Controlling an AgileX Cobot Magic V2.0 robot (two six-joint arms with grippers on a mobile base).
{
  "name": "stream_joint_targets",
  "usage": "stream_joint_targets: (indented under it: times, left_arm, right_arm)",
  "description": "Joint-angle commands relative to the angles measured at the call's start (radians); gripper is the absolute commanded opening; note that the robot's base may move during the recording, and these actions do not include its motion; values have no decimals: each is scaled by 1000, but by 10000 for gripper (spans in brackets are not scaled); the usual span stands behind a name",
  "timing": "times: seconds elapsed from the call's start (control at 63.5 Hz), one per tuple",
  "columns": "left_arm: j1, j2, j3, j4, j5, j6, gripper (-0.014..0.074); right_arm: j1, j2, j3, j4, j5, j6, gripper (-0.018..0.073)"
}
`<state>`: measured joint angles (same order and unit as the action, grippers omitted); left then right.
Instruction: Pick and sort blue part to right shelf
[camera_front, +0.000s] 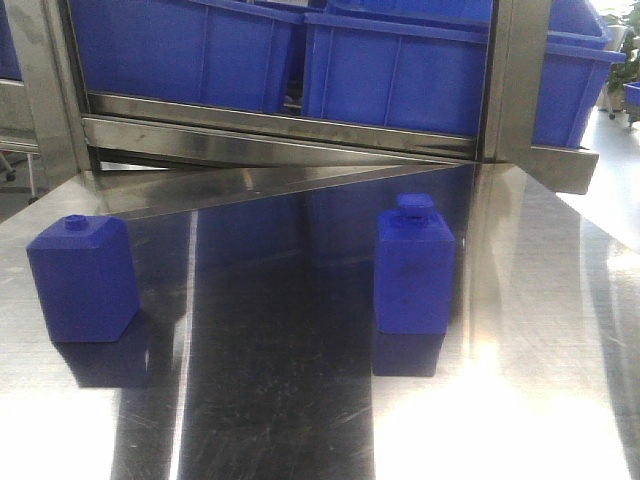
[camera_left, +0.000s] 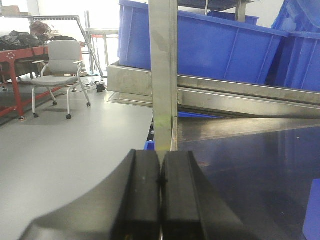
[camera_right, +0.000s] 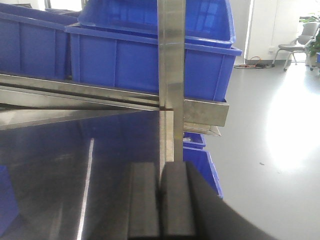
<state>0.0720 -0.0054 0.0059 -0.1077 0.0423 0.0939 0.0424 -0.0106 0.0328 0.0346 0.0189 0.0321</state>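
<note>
Exterior front-facing view showed the blue part (camera_front: 414, 268) standing upright on the polished steel table (camera_front: 300, 420), right of centre, its stepped cap on top and its reflection lying on the metal below it. Well apart from it, near the left edge of the table, stood a wider blue block (camera_front: 82, 280) with a slanted top and a small round knob. Neither arm appeared in this view, and nothing touched either piece. Behind the table ran a steel shelf rail (camera_front: 280, 125) carrying large blue bins (camera_front: 400, 70), with a steel upright post (camera_front: 515, 80) to the right.

In the left wrist-mounted view, the left gripper (camera_left: 160, 167) hung over the table's left edge with its two black fingers (camera_left: 142, 190) pressed flat together and nothing between them. Ahead of it rose another shelf post (camera_left: 164, 75) with blue bins behind it, and a grey chair (camera_left: 60, 70) stood on the floor to the left. A sliver of blue at the right edge of the frame was cut off; which piece it was could not be told.

In the right wrist-mounted view, the right gripper (camera_right: 160, 177) likewise had its fingers closed on each other, empty, and faced a shelf post at the table's right side.
</note>
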Motion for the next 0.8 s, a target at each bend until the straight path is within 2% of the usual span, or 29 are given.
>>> stream_joint_targets:
  times: [0.0, 0.788]
  left_arm:
    - [-7, -24, 25, 0, -81, -4, 132]
    - [-7, -24, 25, 0, -81, -4, 132]
  right_arm:
    - [0, -22, -24, -2, -91, -1, 54]
    - [0, -22, -24, -2, -84, -1, 54]
